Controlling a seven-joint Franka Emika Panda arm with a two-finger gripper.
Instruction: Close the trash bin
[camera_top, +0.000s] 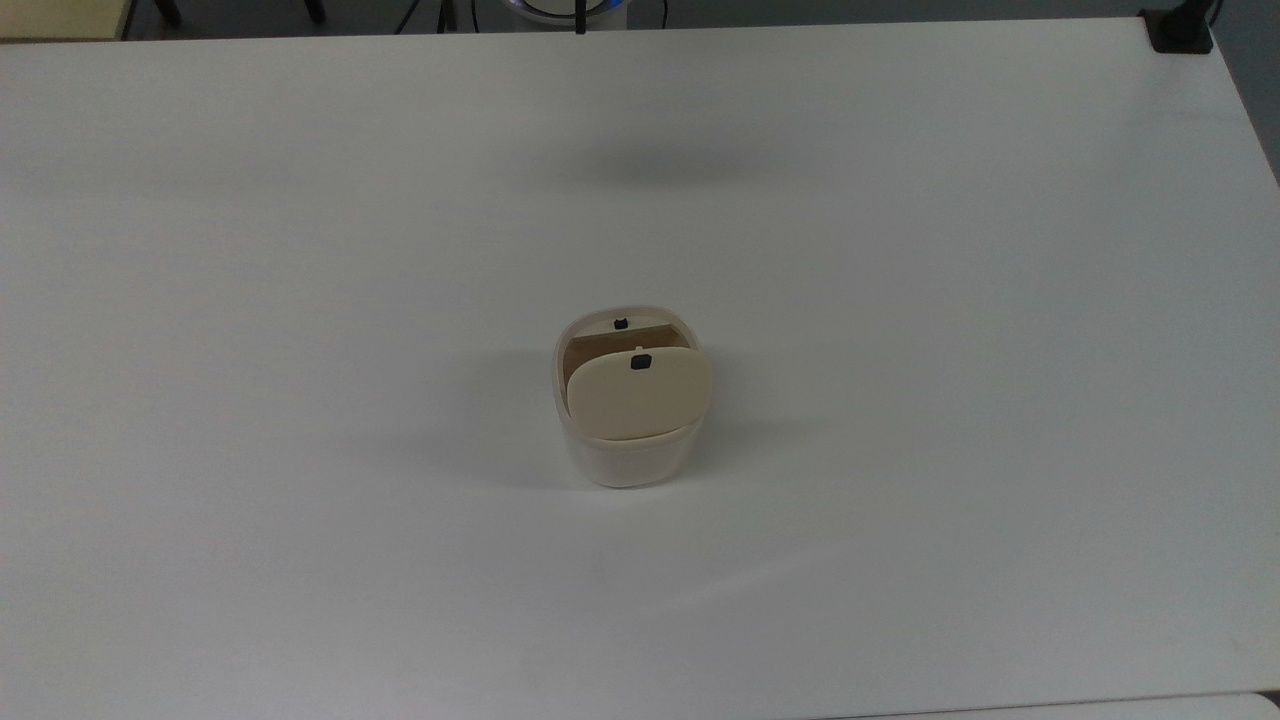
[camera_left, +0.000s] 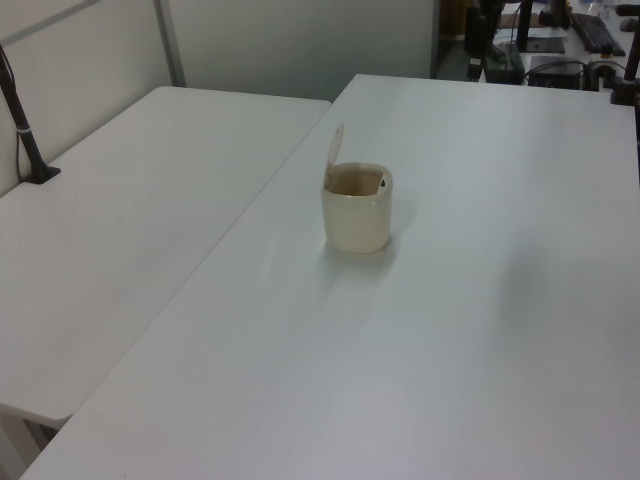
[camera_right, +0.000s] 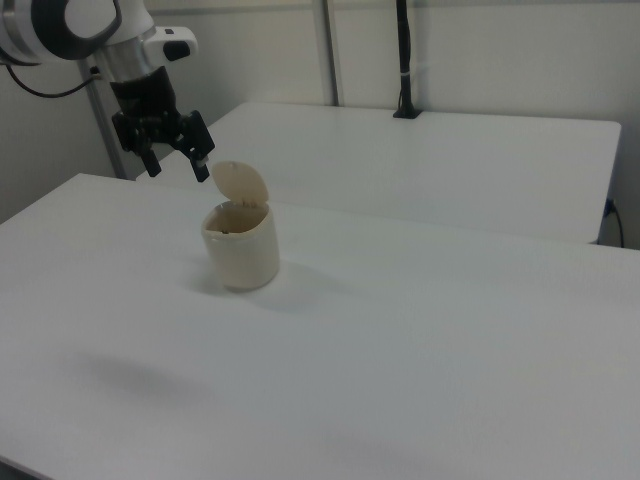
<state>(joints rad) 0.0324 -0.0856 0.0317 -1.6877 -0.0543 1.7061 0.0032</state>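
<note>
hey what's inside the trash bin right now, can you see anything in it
The trash bin stands open; its raised lid covers most of the opening in the top view. The visible strip of brownish interior shows nothing inside. The bottom is hidden.

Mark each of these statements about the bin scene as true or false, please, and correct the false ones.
1. The lid of the bin stands open. True.
2. The pincer is pressing on the lid. False: in the right view its open fingers hang in the air to the right view's left of the lid, not pressing it.
3. The bin lies tipped on its side. False: it stands upright on the white table.
4. A small black latch sits near the free edge of the lid. True.
5. The pincer holds something. False: nothing is between its fingers.
</note>
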